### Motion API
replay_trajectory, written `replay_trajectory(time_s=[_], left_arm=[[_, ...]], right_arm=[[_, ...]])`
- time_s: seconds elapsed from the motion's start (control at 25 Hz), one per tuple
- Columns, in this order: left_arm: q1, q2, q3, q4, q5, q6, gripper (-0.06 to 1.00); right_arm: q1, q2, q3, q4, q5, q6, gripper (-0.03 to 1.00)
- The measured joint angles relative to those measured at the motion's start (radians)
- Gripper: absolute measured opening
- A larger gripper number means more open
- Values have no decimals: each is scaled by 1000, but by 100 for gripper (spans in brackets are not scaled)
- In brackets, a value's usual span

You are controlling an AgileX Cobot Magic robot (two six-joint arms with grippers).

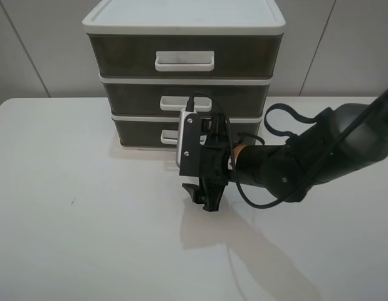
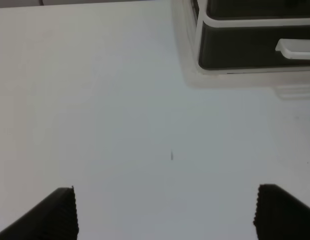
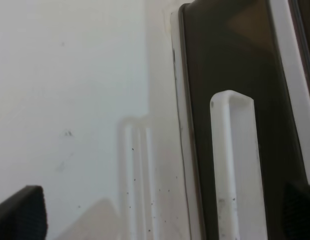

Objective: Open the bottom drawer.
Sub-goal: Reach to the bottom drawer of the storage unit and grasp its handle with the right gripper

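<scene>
From above, one white-framed chest (image 1: 181, 15) stands at the back of the bench (image 1: 87, 219) with three smoky drawers, each with one white loop handle. The bottom drawer (image 1: 137, 130) is the lowest tier of the chest, shut flush. The right gripper (image 1: 209, 163) is turned on its side just in front of the chest, partly covering the bottom handle (image 1: 167, 135). No second arm shows here.

In the left wrist view, the left gripper (image 2: 170, 215) hangs well away from the chest, spread wide and holding nothing. The bottom drawer shows at the chest's base.

In the right wrist view, the right gripper's fingers (image 3: 19, 215) are wide apart and empty. The bottom handle lies just ahead of them, and I see no contact.

I'd guess the drawer is thin, stiff plastic, light and smooth. The loop handle is the one place to grip. A sharp tug might drag the whole chest along the bench.
</scene>
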State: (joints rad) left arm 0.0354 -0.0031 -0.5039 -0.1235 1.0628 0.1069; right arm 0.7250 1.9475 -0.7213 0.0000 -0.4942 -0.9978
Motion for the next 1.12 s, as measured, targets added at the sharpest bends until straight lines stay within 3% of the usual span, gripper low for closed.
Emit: replay_trajectory(time_s=[0.84,1.12], left_arm=[[0,0,0,0,0,0,72],[0,0,0,0,0,0,72]], right_arm=[[-68,77,-70,0,36,0,82],[-68,77,-70,-46,36,0,82]])
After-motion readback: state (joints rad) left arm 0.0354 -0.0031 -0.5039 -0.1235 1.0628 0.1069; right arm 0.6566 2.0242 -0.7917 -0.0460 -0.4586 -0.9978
